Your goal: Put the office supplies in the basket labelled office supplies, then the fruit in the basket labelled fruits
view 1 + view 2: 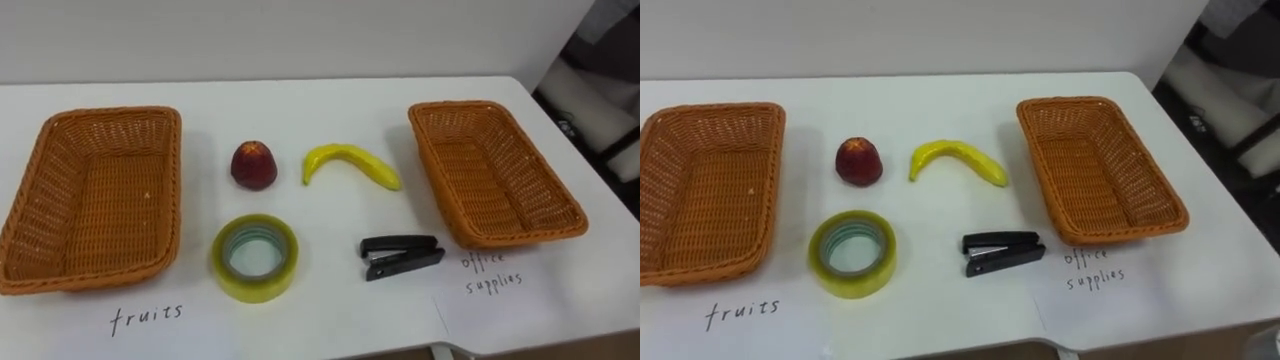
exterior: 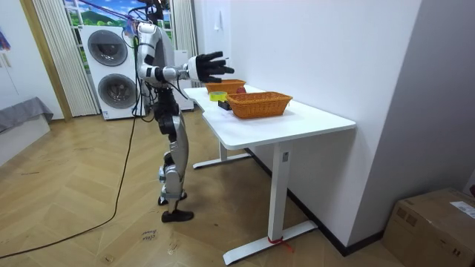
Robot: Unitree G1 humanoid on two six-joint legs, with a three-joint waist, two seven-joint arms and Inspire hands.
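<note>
The robot stands at the white table (image 1: 330, 310), right hand (image 2: 210, 67) raised chest-high with its fingers spread wide and holding nothing. Below and beyond the fingertips, nothing is sorted yet: a red fruit (image 1: 254, 165) and a banana (image 1: 350, 162) lie side by side between the fruit basket (image 1: 90, 278) and the office supplies basket (image 1: 520, 238). The tape roll (image 1: 255, 257) and black stapler (image 1: 401, 256) sit nearer the robot.
</note>
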